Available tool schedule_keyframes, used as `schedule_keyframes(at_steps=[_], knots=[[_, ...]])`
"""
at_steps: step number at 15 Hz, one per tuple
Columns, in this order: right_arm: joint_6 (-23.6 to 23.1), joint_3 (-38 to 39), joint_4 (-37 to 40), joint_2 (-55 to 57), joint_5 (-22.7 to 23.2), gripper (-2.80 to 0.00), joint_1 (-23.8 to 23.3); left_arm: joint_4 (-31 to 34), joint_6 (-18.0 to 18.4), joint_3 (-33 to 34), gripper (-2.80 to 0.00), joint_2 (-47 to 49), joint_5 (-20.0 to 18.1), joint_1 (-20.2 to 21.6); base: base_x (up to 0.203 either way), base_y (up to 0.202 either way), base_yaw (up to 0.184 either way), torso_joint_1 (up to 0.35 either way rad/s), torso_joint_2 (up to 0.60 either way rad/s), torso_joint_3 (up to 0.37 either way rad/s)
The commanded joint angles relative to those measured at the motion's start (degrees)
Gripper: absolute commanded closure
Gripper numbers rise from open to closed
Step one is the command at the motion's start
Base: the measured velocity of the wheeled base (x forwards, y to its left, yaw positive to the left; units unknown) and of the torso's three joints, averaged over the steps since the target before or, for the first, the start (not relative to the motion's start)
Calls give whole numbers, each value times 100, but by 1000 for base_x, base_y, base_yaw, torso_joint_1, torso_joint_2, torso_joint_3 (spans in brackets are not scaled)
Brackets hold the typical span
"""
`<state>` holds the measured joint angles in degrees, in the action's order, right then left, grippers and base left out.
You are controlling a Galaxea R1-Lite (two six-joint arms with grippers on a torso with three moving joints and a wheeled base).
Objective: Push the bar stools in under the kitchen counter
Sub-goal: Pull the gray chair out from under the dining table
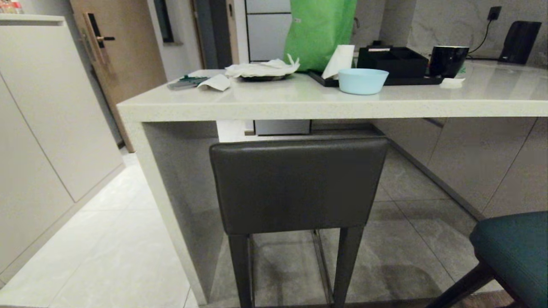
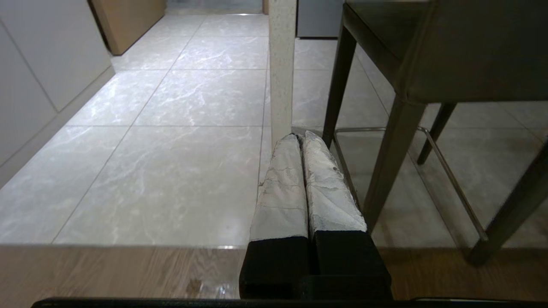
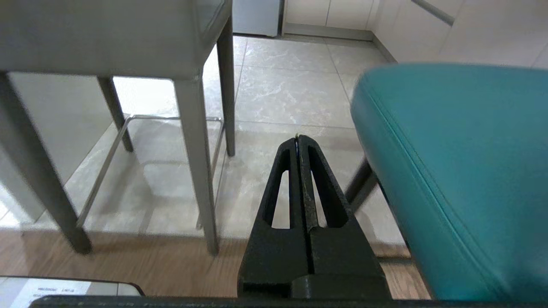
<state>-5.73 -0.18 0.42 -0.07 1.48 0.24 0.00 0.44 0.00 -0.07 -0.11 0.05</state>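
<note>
grey stool (image 1: pixel 298 184): dark leather, flat rectangular back facing us, seat pointing in under the kitchen counter (image 1: pixel 325 102); straight square legs, thin metal footrail.
teal stool (image 1: pixel 516 252): rounded padded back, thin dark legs, low on the right, out from the counter.
counter: pale speckled stone slab, thick edge.
left gripper (image 2: pixel 299 137): taped fingers pressed together, low beside the grey stool's legs.
right gripper (image 3: pixel 298 137): black fingers together, between both stools.

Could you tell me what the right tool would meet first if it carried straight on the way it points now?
Probably nothing soon: the shut right tool points between the grey stool and the teal stool, toward the floor. Depth is unclear.
</note>
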Motion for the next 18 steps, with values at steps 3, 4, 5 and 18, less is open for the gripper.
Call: schedule_keyframes(at_steps=[3,4,5,18], knots=[[-7,1,2,0,2,0,2,-1,0,18,0,7,-6,4,197,0,-1,2,2,3],[-7,1,2,7,2,0,2,0,0,18,0,7,2,4,189,0,1,4,2,2],[-7,1,-7,7,-7,0,2,0,0,26,0,7,2,4,193,0,1,2,2,0],[378,1,-25,7,-104,-280,5,0,-9,18,-280,7,2,-14,23,0,0,1,1,0]])
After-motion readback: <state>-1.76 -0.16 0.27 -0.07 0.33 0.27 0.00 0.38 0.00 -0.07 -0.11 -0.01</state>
